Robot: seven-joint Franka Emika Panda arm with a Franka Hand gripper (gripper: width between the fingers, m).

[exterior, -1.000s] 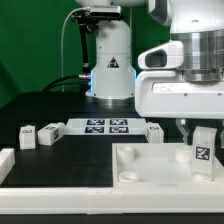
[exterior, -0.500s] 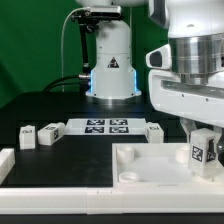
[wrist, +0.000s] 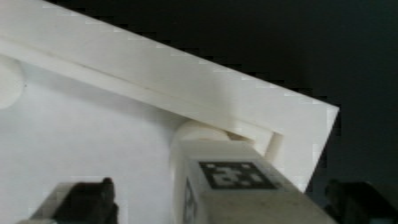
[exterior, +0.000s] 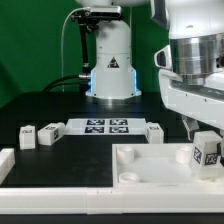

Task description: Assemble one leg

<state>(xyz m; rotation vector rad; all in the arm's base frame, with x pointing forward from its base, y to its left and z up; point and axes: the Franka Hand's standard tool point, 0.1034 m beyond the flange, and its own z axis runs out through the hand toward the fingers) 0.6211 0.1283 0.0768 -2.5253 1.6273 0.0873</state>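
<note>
My gripper is at the exterior view's right, opening around the leg, a small white block with a black-and-white tag. The leg is upright over the right corner of the white square panel. In the wrist view the leg runs between my dark fingers, my gripper straddles it, and its far end sits at a round corner socket of the panel. I cannot tell whether the leg touches the socket.
Two more legs lie at the exterior view's left and a third behind the panel. The marker board lies at the middle back. The robot base stands behind it. A white block sits at the left edge.
My gripper has turned about in place with the leg in it, still over the panel's right corner. The other parts have not moved.
</note>
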